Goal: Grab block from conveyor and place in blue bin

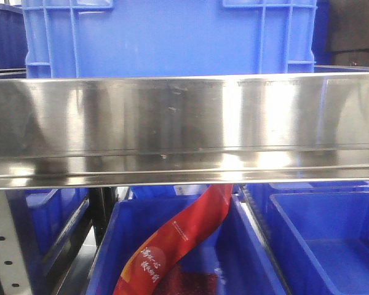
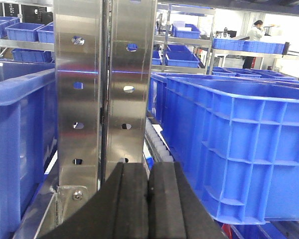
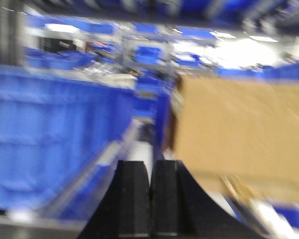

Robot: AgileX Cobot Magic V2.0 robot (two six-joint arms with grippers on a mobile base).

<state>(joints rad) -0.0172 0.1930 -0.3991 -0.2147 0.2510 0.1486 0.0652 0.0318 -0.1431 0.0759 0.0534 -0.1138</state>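
The block is out of sight in all three views, so where the block lies cannot be told from here.

The left gripper has its jaws pressed together with nothing between them. Directly ahead of it stands a perforated steel upright, and to its right sits a large blue crate.

The right gripper is likewise closed and empty. Its view is badly smeared; the tan shape ahead and to its right is probably a cardboard box, with blue bins to its left.

The front view shows a steel shelf rail, with a blue bin holding a red packet below it.

Risks, as I judge them: either arm could clip the upright or a crate edge while reaching out, and with closed jaws any approach would push the block rather than grasp it.
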